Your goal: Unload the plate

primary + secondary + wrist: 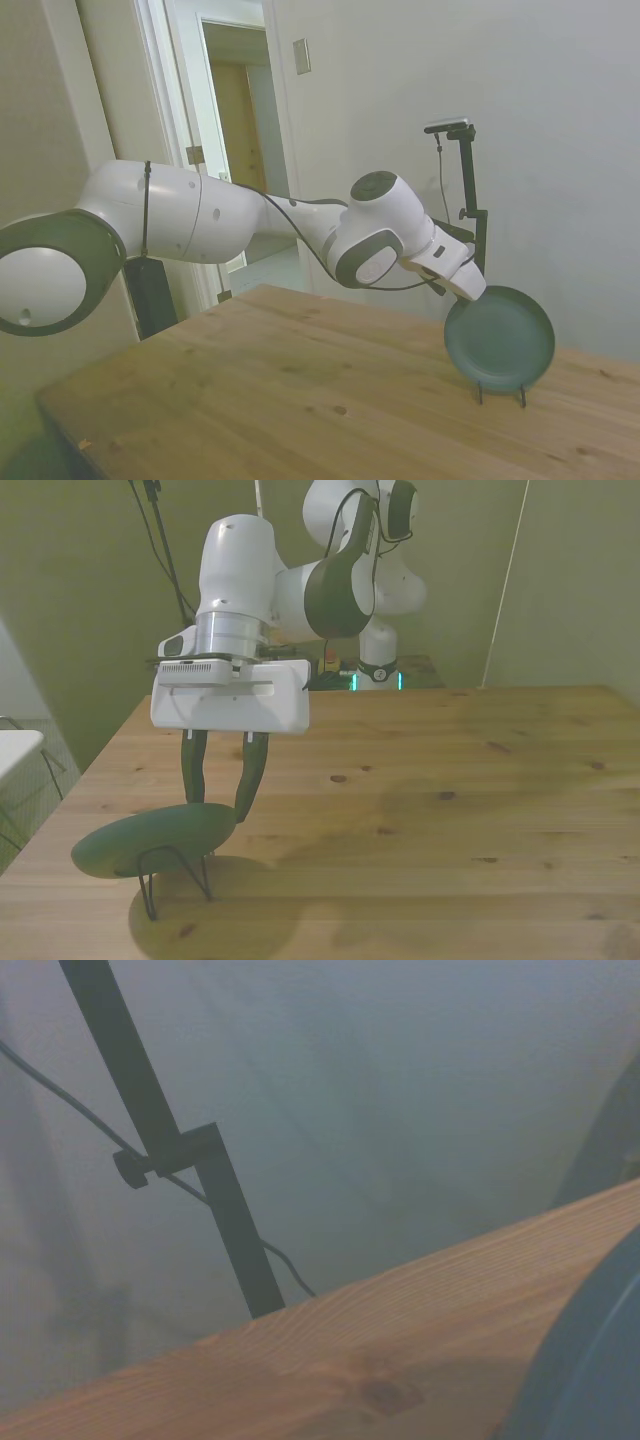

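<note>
The round, matte teal-green plate (500, 338) stands nearly on edge in a thin black wire stand (172, 872) on the pale wooden table (420, 810), near the corner at the front view's left. The stand props it tilted, so its upper rim is free and a grasp from above looks possible without touching the table.

The white arm's hand (220, 802) comes down over that upper rim. Its two dark fingers (252, 770) are spread well apart and reach the top of the plate, one to each side of the rim's highest part. Whether they already touch it cannot be told; they do not look closed on it, and the plate appears to rest fully in the stand. This placing seems meant to let the fingers pinch the rim across its thickness and lift the plate up and out.

The plate is plain, with a shallow raised rim and a dull, unglossy surface. In the wrist view only a blurred blue-green edge (590, 1360) shows.
</note>
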`<state>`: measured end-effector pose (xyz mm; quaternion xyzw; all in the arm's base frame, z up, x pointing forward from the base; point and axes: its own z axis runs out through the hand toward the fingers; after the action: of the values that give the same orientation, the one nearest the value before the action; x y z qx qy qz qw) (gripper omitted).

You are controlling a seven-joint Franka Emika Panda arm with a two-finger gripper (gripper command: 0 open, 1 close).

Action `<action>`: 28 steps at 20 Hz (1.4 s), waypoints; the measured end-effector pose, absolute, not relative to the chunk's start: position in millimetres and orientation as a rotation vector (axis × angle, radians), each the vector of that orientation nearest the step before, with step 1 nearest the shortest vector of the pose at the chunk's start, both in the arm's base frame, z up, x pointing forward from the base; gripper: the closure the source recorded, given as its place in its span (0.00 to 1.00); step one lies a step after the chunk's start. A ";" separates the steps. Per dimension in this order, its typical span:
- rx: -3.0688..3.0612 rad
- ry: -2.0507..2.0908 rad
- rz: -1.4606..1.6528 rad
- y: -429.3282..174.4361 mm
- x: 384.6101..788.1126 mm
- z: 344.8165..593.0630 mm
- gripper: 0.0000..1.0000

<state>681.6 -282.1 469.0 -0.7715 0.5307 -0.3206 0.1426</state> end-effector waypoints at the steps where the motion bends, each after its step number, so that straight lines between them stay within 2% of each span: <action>1: -2.226 1.533 -0.923 -284.3 680.1 468.5 1.00; 22: -2.200 1.559 -0.904 -300.4 672.3 471.4 1.00; 28: -2.162 1.539 -0.937 -298.7 671.3 502.0 1.00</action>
<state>671.3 -298.7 502.0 -0.7580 0.5396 -0.3284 0.1630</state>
